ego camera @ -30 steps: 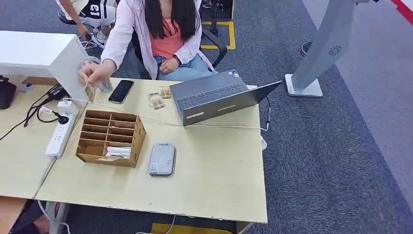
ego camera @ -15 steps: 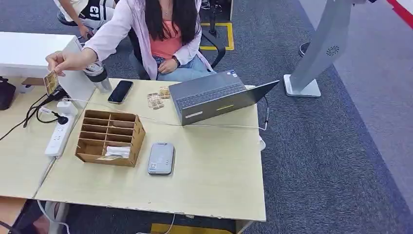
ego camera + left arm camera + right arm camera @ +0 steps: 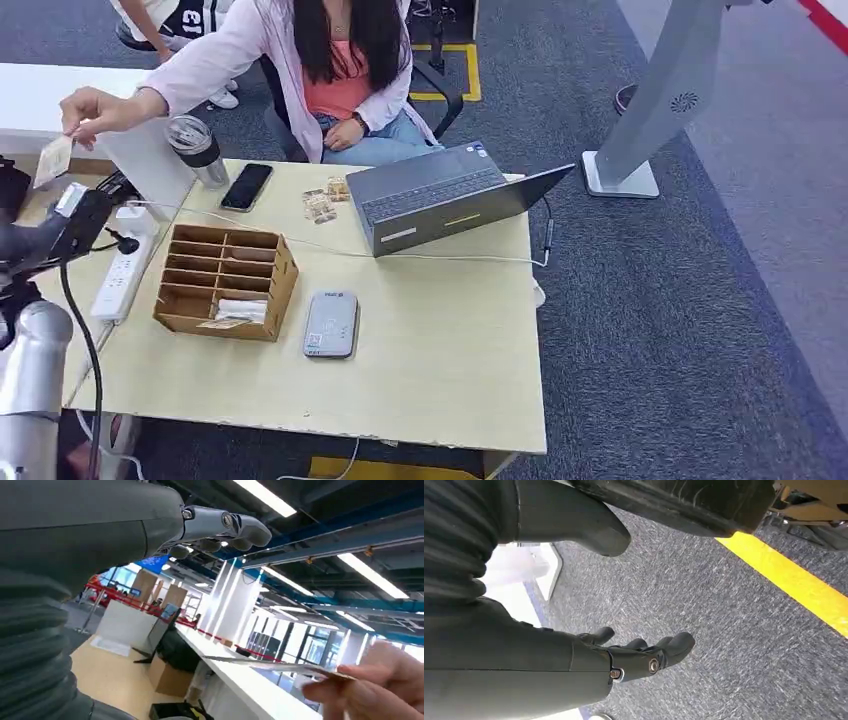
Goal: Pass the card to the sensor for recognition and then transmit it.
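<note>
Left robot hand (image 3: pixel 220 527) raised, fingers loosely apart, empty. Card (image 3: pixel 52 160) pinched in person's hand (image 3: pixel 85 108), well left of sensor (image 3: pixel 332 325), off the worktop (image 3: pixel 440 340), print unreadable. Right robot hand (image 3: pixel 644 655) empty, fingers spread.

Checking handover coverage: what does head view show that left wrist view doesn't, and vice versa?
Head view alone: the table with the grey sensor, cardboard organizer, laptop, phone and tumbler. Left wrist view alone: the left hand with its fingers apart, ceiling lights behind. Both: the card pinched in the person's hand.
</note>
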### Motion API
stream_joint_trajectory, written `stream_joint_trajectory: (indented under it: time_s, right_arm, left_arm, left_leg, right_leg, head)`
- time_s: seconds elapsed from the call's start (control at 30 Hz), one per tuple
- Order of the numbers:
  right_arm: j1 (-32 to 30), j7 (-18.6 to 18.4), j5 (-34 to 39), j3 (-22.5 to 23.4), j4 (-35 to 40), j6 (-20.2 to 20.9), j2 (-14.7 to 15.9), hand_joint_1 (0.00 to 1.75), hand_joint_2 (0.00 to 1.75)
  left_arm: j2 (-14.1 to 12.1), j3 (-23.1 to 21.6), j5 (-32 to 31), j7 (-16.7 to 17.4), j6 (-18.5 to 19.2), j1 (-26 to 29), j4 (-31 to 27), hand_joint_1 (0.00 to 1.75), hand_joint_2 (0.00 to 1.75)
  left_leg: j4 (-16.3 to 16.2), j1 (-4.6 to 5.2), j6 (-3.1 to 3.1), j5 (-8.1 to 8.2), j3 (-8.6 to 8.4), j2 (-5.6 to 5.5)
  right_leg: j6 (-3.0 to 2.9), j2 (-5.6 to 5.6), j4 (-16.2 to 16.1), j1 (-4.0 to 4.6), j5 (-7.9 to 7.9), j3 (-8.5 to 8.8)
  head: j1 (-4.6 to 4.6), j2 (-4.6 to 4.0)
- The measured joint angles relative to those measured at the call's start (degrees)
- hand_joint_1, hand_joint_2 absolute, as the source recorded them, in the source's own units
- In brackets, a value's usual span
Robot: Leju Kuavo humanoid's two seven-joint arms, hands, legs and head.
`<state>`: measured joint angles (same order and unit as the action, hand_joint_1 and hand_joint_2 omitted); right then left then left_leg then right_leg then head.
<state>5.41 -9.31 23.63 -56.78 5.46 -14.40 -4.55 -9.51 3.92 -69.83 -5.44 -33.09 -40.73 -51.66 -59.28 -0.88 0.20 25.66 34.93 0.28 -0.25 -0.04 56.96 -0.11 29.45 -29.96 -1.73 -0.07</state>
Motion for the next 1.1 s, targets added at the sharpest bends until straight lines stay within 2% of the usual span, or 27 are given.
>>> stream_joint_trajectory:
  time_s: [0.17, 0.4, 0.57, 0.73, 0.9, 1.1]
  right_arm:
    - [0.0, -0.1, 0.0, -0.5, 0.0, 0.0, 0.0, 0.0, 1.75]
    - [0.1, -0.3, 0.0, -1.1, 0.0, 0.0, 0.0, 0.0, 1.75]
    - [0.2, -0.6, 0.4, -1.3, 0.0, 0.2, 0.2, 0.0, 1.75]
    - [0.2, -0.8, 0.7, -1.3, 0.1, 0.2, 0.2, 0.0, 1.75]
    - [0.2, -0.8, 1.0, -1.3, 0.2, 0.2, 0.3, 0.0, 1.75]
    - [0.2, -0.8, 1.0, -1.3, 0.3, 0.2, 0.3, 0.0, 1.75]
  left_arm:
    - [-0.1, -2.0, -0.7, 0.3, -0.7, -2.0, 4.3, 0.0, 1.75]
    - [-0.3, -3.0, -1.0, 0.4, -0.8, -2.7, 7.0, 0.0, 1.75]
    - [-0.2, -4.2, -5.1, 2.4, -1.0, -3.5, 10.0, 0.0, 1.75]
    - [1.5, -6.1, -8.1, 3.6, -2.2, -3.8, 13.2, 0.0, 1.75]
    - [2.7, -7.2, -8.4, 4.2, -2.4, -3.8, 14.8, 0.0, 1.75]
    - [3.1, -7.8, -8.3, 4.2, -2.4, -3.8, 15.8, 0.0, 1.75]
  left_leg:
    - [0.0, 0.0, 0.0, 0.0, 0.03, 0.01]
    - [0.0, -0.01, 0.0, 0.0, 0.03, 0.01]
    - [0.0, 0.0, 0.0, 0.0, 0.04, 0.01]
    - [0.0, 0.02, 0.0, 0.0, 0.05, 0.0]
    - [0.0, 0.02, 0.0, 0.0, 0.06, 0.04]
    - [0.0, 0.01, 0.0, 0.0, 0.06, 0.04]
  right_leg:
    - [0.0, 0.01, 0.0, 0.0, 0.01, -0.05]
    - [0.0, 0.01, 0.0, 0.01, 0.01, -0.07]
    - [0.0, 0.01, 0.0, 0.0, 0.01, -0.07]
    - [0.0, 0.0, 0.0, -0.02, 0.01, -0.06]
    - [0.0, 0.04, 0.0, -0.02, 0.0, -0.09]
    - [0.0, 0.04, 0.0, -0.01, 0.01, -0.1]
  head:
    - [0.0, 0.0]
    - [0.0, 0.0]
    - [0.0, 0.0]
    - [-0.02, 0.0]
    - [-0.02, 0.0]
    - [-0.02, 0.0]
